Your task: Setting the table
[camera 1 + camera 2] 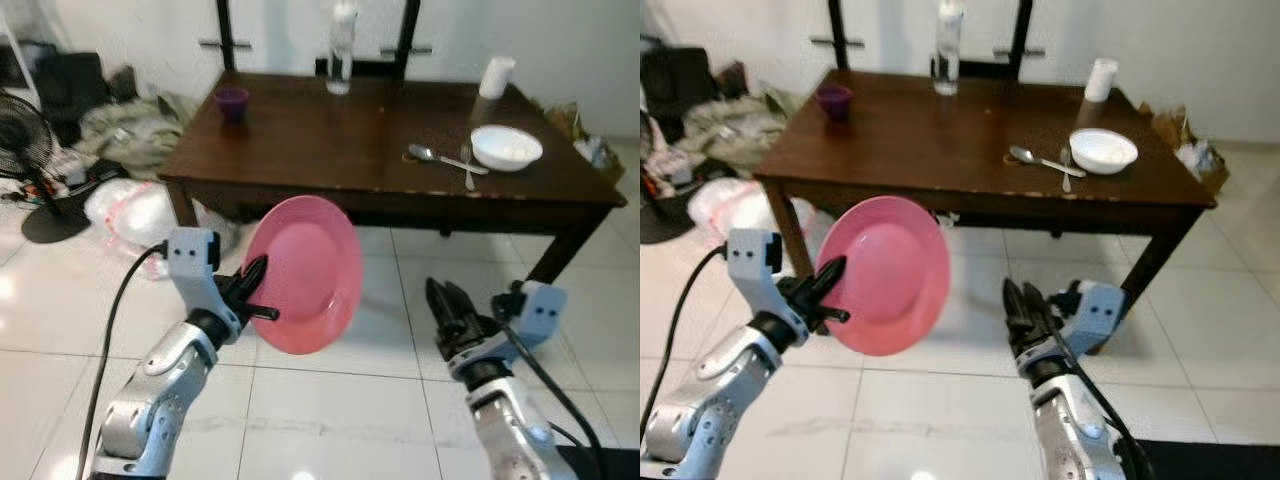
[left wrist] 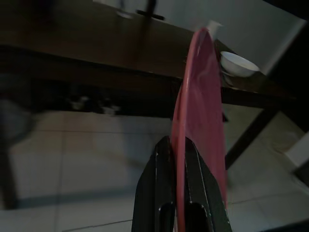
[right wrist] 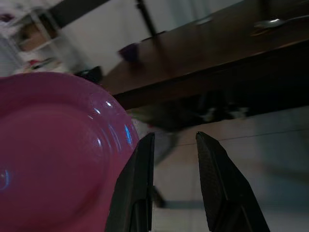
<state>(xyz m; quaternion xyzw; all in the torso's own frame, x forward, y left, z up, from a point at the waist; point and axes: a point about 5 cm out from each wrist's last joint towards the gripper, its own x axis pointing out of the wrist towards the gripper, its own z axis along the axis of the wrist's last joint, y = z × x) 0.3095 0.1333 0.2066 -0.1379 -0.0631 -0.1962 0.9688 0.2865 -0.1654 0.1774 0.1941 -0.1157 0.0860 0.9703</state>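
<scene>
Two grippers were raised over the tiled floor [image 1: 330,400], short of the dark wooden table [image 1: 330,150]. The left gripper [image 1: 256,290] had its black fingers clamped on the near rim of a pink plate [image 1: 305,272], which stood almost on edge, its hollow face turned toward the right gripper [image 1: 447,308]. In the left wrist view the two fingers [image 2: 157,193] pinched the plate's rim [image 2: 200,121] from either side. The right gripper hung empty beside the plate, not touching it, and its fingers [image 3: 137,188] stood apart with a plain gap between them.

On the table, toward its right end, a white bowl [image 1: 507,147] rested with a spoon [image 1: 440,158] and a fork [image 1: 467,165] just beside it, on the side nearer the table's middle. A white cup [image 1: 496,77] stood at the far right corner, a clear bottle [image 1: 341,50] at the far edge near the middle, and a small purple cup [image 1: 231,102] near the far left corner. Left of the table lay a black fan [image 1: 30,160] and white bags [image 1: 135,212].
</scene>
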